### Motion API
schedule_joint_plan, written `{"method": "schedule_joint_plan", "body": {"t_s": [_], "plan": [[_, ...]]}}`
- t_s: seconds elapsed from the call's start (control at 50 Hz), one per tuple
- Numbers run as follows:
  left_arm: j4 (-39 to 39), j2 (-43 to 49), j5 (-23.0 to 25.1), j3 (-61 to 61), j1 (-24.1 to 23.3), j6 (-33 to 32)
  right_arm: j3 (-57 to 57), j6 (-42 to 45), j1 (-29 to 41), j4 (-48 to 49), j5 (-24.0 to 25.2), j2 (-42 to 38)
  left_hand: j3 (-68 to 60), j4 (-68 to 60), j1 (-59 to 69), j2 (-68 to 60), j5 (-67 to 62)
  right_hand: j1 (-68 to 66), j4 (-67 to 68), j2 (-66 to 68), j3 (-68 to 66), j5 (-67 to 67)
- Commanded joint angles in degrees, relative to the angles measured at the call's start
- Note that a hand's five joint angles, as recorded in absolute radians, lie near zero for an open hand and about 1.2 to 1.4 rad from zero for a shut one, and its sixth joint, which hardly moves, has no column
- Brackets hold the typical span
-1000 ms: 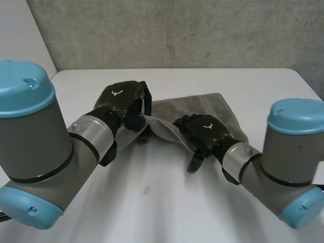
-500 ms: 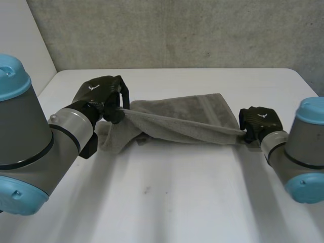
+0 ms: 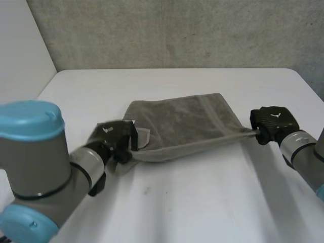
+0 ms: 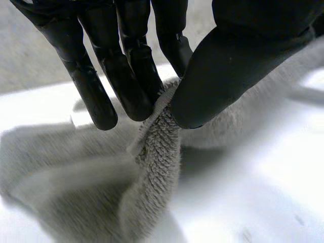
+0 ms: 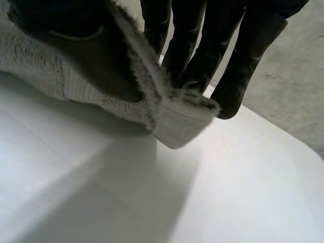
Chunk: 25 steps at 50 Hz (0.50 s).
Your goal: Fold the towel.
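Observation:
A grey towel lies partly folded on the white table, its near edge pulled taut between my two hands. My left hand pinches the towel's near left corner between thumb and fingers, just above the table. My right hand pinches the near right corner between thumb and fingers, lifted a little off the surface. The far part of the towel rests flat.
A concrete wall runs behind the table's far edge. Bare table surface lies beyond the towel and in front of it, between my arms.
My hands moved apart along the towel's near edge. The right hand shut on the right corner. The left hand drew its corner toward me and lower, stretching the edge taut.

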<state>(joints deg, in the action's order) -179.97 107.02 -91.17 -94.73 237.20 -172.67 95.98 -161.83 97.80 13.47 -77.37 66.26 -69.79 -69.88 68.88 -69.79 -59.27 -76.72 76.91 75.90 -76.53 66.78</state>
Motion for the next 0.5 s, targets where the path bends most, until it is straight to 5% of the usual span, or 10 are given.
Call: {"method": "schedule_joint_plan", "body": {"t_s": [0.02, 0.04, 0.06, 0.1, 0.16, 0.36, 0.5], "plan": [[-0.12, 1.35, 0.38, -4.14, -3.94, -0.39, -0.80, 2.14, -2.70, -0.03, -0.15, -0.17, -2.66, -2.57, 3.58, -2.66, -3.18, -3.28, 3.09, 4.10, -3.47, 3.22], [-0.21, 1.44, 0.38, -4.66, -4.54, -0.39, -0.88, 2.31, -2.88, -0.03, -0.06, -0.25, 12.49, 12.58, -11.58, 12.49, 11.97, -3.28, 3.09, 4.10, -3.47, 3.22], [-0.21, 1.44, 0.38, -4.67, -4.55, -0.39, -0.88, 2.31, -2.88, -0.03, -0.06, -0.25, 12.65, 12.73, -11.73, 12.65, 12.13, -3.28, 3.09, 4.10, -3.47, 3.22], [-0.21, 1.35, 0.38, -4.50, -5.16, -0.65, -0.88, 3.01, -2.88, 0.24, -0.06, -0.61, 43.31, 43.40, -42.40, 43.31, 42.79, -3.28, 3.09, 4.10, -3.47, 3.22], [-0.38, 1.26, 0.29, -3.27, -4.99, -0.66, -0.80, 3.71, -2.79, 0.32, -0.06, -1.04, 54.65, 54.74, -53.74, 54.65, 54.13, -3.28, 3.09, 4.10, -3.47, 3.22], [-3.11, 3.80, 0.29, 7.35, -4.11, -2.58, -0.36, 4.68, -2.09, 0.41, -0.06, -2.19, 55.88, 55.97, -54.96, 55.88, 55.36, -3.28, 3.09, 4.10, -3.47, 3.22], [-1.36, 14.33, 1.51, 18.86, -2.80, -20.82, -0.09, 4.68, -2.09, 0.41, 0.02, -2.36, 45.33, 45.41, -44.41, 45.33, 44.81, -3.28, 3.09, 4.10, -3.47, 3.22]]}}
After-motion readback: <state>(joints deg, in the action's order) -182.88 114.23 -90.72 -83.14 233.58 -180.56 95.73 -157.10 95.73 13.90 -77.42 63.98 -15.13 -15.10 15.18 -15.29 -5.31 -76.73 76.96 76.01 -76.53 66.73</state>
